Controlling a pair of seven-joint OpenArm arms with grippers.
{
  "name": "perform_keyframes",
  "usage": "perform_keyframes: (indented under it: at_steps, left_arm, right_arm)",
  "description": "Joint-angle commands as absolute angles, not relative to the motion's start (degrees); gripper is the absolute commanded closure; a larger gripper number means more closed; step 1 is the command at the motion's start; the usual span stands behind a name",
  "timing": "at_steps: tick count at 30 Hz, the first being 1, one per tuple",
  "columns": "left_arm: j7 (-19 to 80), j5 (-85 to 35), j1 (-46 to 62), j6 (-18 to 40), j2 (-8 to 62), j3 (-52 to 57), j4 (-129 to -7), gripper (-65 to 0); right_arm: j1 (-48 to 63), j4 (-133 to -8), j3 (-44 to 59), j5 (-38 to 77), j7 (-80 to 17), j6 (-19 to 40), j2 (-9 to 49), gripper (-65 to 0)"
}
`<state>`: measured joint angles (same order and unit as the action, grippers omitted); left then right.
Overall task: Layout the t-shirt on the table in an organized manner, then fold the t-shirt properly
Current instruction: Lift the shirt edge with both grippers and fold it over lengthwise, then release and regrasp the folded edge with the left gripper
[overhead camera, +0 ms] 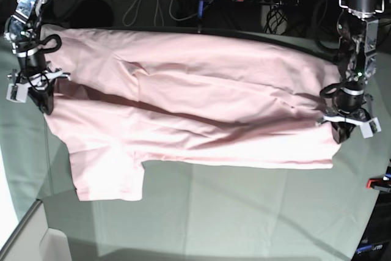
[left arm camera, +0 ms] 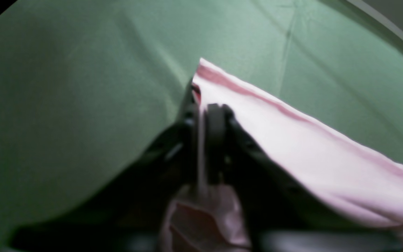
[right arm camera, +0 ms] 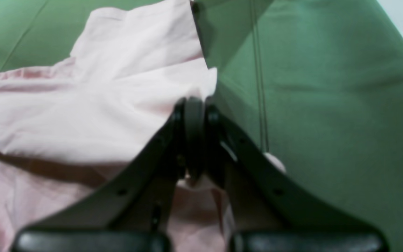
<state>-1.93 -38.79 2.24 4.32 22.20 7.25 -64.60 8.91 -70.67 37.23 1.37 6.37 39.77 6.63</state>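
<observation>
The pale pink short-sleeved cotton t-shirt (overhead camera: 195, 114) lies spread lengthwise across the wide bench draped in pale grey-green cloth (overhead camera: 244, 212), its near edge flat, one sleeve (overhead camera: 107, 178) pointing toward the near side, and a long fold running across its middle. It is stretched between the two arms, which looks like the reason for the hold: tension from both ends should flatten the cloth before any folding.

In the left wrist view, the left claw (left arm camera: 206, 115) has a thin edge of pink fabric running between its black pads, with only a narrow gap showing; whether it is pinching firmly or just letting go I cannot tell. The hem runs away from it across the green cloth.

In the right wrist view, the right claw (right arm camera: 194, 108) is closed tight on a corner of the shirt, the fabric fanning out to one side.

In the base view, farther back, both arms reach steeply down from above at opposite ends of the bench, wrists bent so the claws point more sideways than down at the shirt's ends, the left claw (overhead camera: 343, 128) and the right claw (overhead camera: 41, 96) well apart.
</observation>
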Motion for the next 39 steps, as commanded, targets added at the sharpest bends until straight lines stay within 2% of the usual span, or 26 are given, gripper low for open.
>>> perform_keyframes:
  at_steps: [1, 3, 5, 7, 10, 14, 17, 28, 36, 39]
  left_arm:
    - [-3.56, -38.81, 1.8, 4.7, 23.16, 7.6, -65.36, -19.1]
    - [-3.56, -38.99, 2.51, 4.7, 23.16, 7.69, -65.36, -27.3]
    - [-3.74, -39.34, 3.56, 4.7, 23.16, 8.04, -66.07, -31.3]
    - [-3.74, -39.34, 3.82, 4.7, 23.16, 10.51, -66.42, -32.1]
    - [-3.65, -39.16, 3.65, 4.7, 22.9, 14.99, -66.24, -32.2]
    - [-3.56, -38.81, -0.66, 4.7, 23.16, 15.34, -64.92, -32.3]
    - [-3.56, -38.81, -5.67, 4.7, 23.96, 11.74, -60.44, -32.3]
    - [-4.09, -38.9, -23.6, 5.14, 21.93, 2.15, -32.84, -32.5]
    - [-4.09, -38.73, -27.38, 5.14, 20.26, 2.15, -29.32, -32.5]
    - [-4.09, -34.86, -28.18, 5.14, 19.56, 2.15, -28.44, -32.5]
  right_arm:
    - [9.36, -71.96, 37.32, 2.42, 6.73, 40.0, 7.69, -1.0]
    - [9.54, -72.13, 37.32, 2.42, 4.18, 40.0, 8.13, -6.9]
    - [9.63, -72.13, 37.32, 2.42, 2.77, 40.0, 8.66, -14.1]
    - [9.89, -72.13, 37.32, 2.77, 2.86, 40.0, 8.84, -20.8]
    - [9.98, -73.27, 37.93, 2.86, 3.03, 40.0, 8.84, -25.7]
    - [10.07, -75.91, 37.93, 2.86, 2.68, 40.0, 8.66, -25.8]
    - [10.07, -76.7, 37.85, 2.86, 2.68, 40.0, 8.57, -25.8]
    - [10.07, -76.7, 37.85, 2.51, 2.68, 40.0, 8.75, -25.8]
    - [10.15, -76.79, 37.93, 2.51, 2.68, 40.0, 8.66, -25.8]
    - [10.15, -76.79, 37.93, 2.51, 2.68, 40.0, 8.66, -25.8]
